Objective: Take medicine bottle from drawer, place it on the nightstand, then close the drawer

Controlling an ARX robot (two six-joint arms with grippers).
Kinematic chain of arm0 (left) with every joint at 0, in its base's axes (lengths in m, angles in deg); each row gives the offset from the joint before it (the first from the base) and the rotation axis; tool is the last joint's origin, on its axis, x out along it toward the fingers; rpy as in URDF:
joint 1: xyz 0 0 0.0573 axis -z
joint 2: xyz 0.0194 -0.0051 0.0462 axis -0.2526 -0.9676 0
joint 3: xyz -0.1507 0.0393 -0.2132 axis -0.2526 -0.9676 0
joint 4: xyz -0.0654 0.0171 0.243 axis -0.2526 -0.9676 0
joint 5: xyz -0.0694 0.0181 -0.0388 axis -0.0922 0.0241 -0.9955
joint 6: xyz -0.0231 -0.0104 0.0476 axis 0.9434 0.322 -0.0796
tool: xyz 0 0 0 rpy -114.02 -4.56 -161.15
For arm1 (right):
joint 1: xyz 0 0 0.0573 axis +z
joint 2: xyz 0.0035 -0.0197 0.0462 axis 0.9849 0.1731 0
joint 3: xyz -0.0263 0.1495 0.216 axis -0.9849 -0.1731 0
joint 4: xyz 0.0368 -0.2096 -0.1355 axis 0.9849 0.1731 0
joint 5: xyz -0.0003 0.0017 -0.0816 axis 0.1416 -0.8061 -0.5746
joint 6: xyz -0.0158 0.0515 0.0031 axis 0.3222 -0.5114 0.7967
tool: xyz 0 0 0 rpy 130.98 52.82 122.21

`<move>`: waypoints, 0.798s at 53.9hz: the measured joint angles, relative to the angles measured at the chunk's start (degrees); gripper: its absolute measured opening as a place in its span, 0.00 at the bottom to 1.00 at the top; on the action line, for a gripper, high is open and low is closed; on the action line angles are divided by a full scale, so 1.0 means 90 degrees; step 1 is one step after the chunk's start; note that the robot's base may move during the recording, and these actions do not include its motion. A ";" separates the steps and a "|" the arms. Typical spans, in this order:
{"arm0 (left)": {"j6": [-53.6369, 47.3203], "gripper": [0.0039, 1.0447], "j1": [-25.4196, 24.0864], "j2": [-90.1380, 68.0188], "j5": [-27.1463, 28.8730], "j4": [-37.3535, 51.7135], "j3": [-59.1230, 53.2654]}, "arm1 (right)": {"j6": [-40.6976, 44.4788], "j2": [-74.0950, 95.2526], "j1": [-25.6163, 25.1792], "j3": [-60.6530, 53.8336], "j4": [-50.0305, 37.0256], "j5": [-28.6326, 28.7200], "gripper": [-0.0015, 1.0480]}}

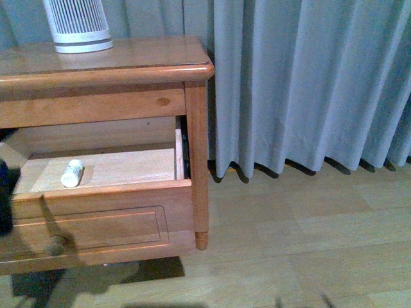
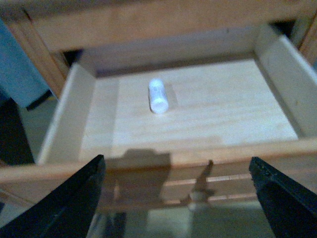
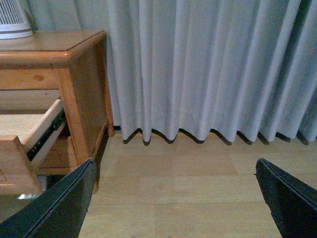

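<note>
The medicine bottle (image 1: 72, 172) lies on its side on the pale floor of the open drawer (image 1: 96, 224), toward its left half. In the left wrist view the bottle (image 2: 158, 96) lies mid-drawer, beyond the drawer's front edge (image 2: 163, 161). My left gripper (image 2: 178, 198) is open and empty, hovering in front of and above the drawer front, over the round knob (image 2: 198, 201). The nightstand (image 1: 148, 58) has a bare top at its right. My right gripper (image 3: 173, 198) is open and empty, over the floor to the right of the nightstand (image 3: 84, 99).
A large white slatted device (image 1: 77, 25) stands at the back left of the nightstand top. A grey curtain (image 1: 308, 83) hangs behind and to the right. Wooden floor (image 1: 302, 244) lies to the right. The shorter drawer (image 1: 90, 106) above is shut.
</note>
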 joint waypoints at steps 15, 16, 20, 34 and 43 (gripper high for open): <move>-0.0219 0.94 -0.0109 0.2715 0.0362 -0.1593 0.0376 | 0.0000 0.0000 0.0000 0.0000 0.0000 0.0000 0.93; -0.0219 0.94 -0.0085 0.2883 0.0442 -0.1715 0.0364 | 0.0000 0.0000 0.0000 0.0000 0.0000 0.0000 0.93; -0.0165 0.94 0.0070 0.3485 0.0789 -0.2118 0.0245 | 0.0000 0.0000 0.0000 0.0000 0.0000 0.0000 0.93; 0.0255 0.91 0.1248 0.5814 0.1831 -0.3492 -0.0845 | 0.0000 0.0000 0.0000 0.0002 0.0000 -0.0002 0.93; 0.0420 0.60 0.0743 0.7567 0.0449 -0.3956 -0.1829 | 0.0002 0.0000 0.0000 0.0002 0.0000 0.0000 0.93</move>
